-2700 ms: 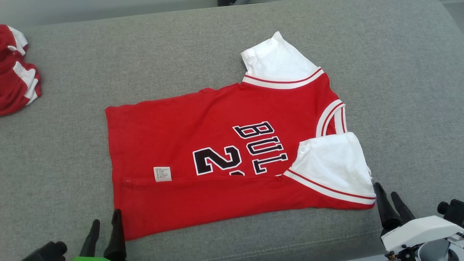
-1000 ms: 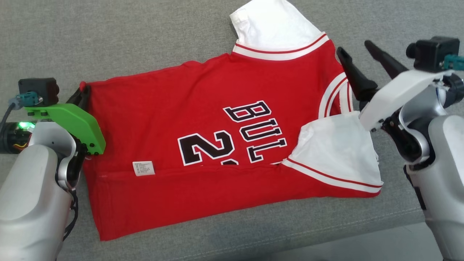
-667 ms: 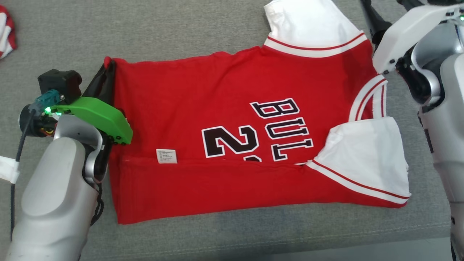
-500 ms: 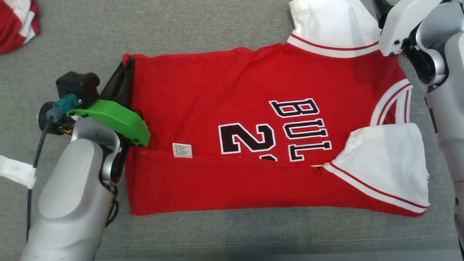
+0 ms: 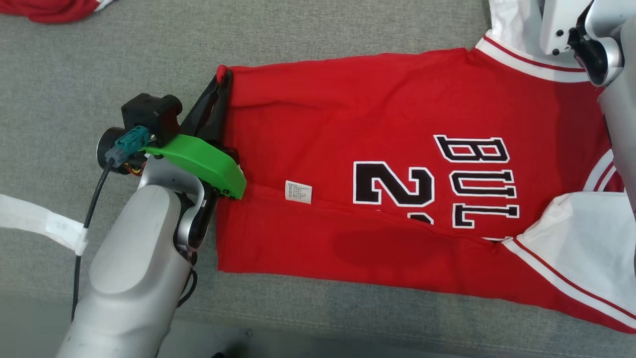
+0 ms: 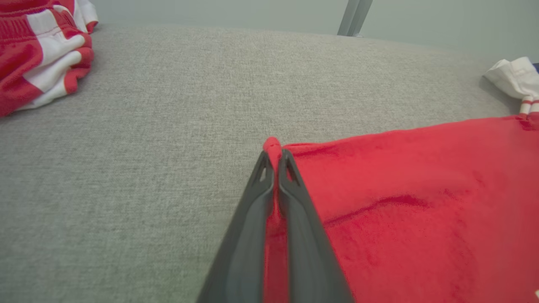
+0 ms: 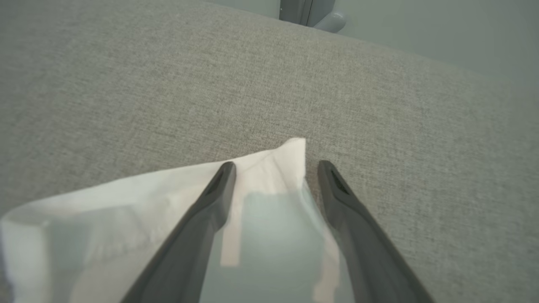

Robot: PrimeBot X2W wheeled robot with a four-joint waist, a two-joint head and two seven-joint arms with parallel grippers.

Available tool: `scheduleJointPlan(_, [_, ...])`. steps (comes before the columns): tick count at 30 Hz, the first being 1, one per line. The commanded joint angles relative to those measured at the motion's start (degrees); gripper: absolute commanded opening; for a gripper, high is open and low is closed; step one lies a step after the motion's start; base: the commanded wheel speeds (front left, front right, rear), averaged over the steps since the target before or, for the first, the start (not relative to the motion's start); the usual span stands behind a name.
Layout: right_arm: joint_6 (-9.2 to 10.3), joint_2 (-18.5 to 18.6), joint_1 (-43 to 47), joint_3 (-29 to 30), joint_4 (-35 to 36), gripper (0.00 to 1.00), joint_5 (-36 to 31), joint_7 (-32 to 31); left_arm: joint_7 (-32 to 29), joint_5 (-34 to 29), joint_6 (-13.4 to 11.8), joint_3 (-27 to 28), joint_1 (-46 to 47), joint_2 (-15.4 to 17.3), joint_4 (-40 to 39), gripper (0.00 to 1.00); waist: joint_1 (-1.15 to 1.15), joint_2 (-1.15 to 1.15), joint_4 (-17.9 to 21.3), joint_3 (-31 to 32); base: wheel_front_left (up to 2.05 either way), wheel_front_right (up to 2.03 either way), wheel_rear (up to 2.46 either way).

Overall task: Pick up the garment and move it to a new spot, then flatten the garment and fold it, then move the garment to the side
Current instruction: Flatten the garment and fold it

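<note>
**Grey upholstered surface**. Carries everything listed below.

**Garment**. Red jersey with white sleeves and black lettering, spread flat on the surface.
- Long axis: runs side to side across the head view.
- Direction: hem points to the robot's left, collar and sleeves to its right.
- Near long edge: lies turned over onto the body as a strip.
- Far long edge: lies single and open. Judged the edge the next fold will carry toward the robot.

**Second red-and-white garment**. Bunched, well apart at the far left. Not involved.

**Near sleeve**. White, lying flat at the right, on the side nearer the robot.

**Far sleeve**. White, at the far right corner of the garment. Its tip points away from the robot.

**Left gripper**. The nearer one to the hem end.
- Jaws: clamped tight on the far-left hem corner, with a small nub of red cloth pinched up between the tips.
- The garment lies to this gripper's right.

**Right gripper**. The nearer one to the collar end.
- Jaws: spread wide, not gripping anything. One finger is over the far sleeve's corner, the other over bare upholstery just beside it.
- Cannot tell whether the fingers touch the cloth.
- Judgement: it must close here before both far corners can be lifted together.

**Label**. Small, white, on the turned strip's edge.
</note>
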State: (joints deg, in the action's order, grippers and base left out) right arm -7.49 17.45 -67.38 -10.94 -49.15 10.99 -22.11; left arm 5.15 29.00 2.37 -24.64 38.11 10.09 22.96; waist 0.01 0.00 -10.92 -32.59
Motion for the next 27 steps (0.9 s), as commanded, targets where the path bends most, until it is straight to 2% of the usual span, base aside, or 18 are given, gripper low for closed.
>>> scheduleJointPlan(1, [0.00,0.32,-0.21,-0.30,-1.55,0.94,-0.73,-0.46,0.41,-0.17,0.17,-0.06,1.04,-0.18,0.35,0.00,-0.01,0.00,-0.82,-0.82,0.00,0.00,0.00])
scheduleJointPlan(2, [0.00,0.37,-0.39,-0.33,-2.40,0.75,-1.15,-0.31,0.47,-0.10,0.10,-0.05,1.27,-0.25,0.55,0.00,-0.01,0.00,-0.83,-0.91,0.00,0.00,0.00])
scheduleJointPlan(3, [0.01,0.33,-0.66,-0.32,-3.15,0.47,-1.39,-0.02,0.65,0.00,0.10,-0.01,1.50,-0.27,0.72,0.00,-0.01,0.00,-0.81,-1.00,0.00,0.00,0.00])
scheduleJointPlan(5, [0.05,0.30,-1.04,-0.24,-4.47,0.35,-1.76,0.59,0.88,0.23,0.13,0.06,1.75,-0.28,1.19,0.00,-0.01,0.00,-0.67,-1.13,0.00,0.00,0.00])
scheduleJointPlan(6, [0.05,0.24,-1.11,-0.20,-5.15,0.26,-1.84,0.89,1.05,0.38,0.14,0.15,1.83,-0.22,1.47,0.00,-0.01,0.00,-0.51,-1.13,0.00,0.00,0.00])
scheduleJointPlan(7, [0.05,0.11,-1.22,-0.11,-5.75,0.06,-1.71,1.25,1.08,0.47,0.15,0.24,1.92,-0.12,1.75,0.00,-0.01,0.00,-0.31,-1.08,0.00,0.00,0.00])
scheduleJointPlan(8, [0.05,-0.03,-1.44,0.12,-6.26,0.00,-1.51,1.66,1.18,0.58,0.13,0.36,1.98,0.06,2.07,0.00,-0.01,0.00,-0.04,-1.00,0.00,0.00,0.00])
scheduleJointPlan(16, [0.05,-0.64,-2.34,-0.50,-6.23,0.00,-0.11,8.96,1.63,1.25,-0.40,1.49,1.71,1.92,3.32,0.00,-0.01,0.00,3.97,1.35,0.00,0.00,0.00])
scheduleJointPlan(21, [0.05,-1.06,0.25,-3.30,-3.09,0.00,5.30,13.25,1.77,1.70,-0.88,2.33,-0.01,3.60,3.63,0.00,-0.01,0.00,7.45,4.69,0.00,0.00,0.00])
scheduleJointPlan(27, [0.05,0.70,6.35,-8.24,4.09,0.00,12.56,16.92,1.51,2.10,-1.56,3.24,-2.77,5.47,3.00,0.00,-0.01,0.00,10.64,8.47,0.00,0.00,0.00])
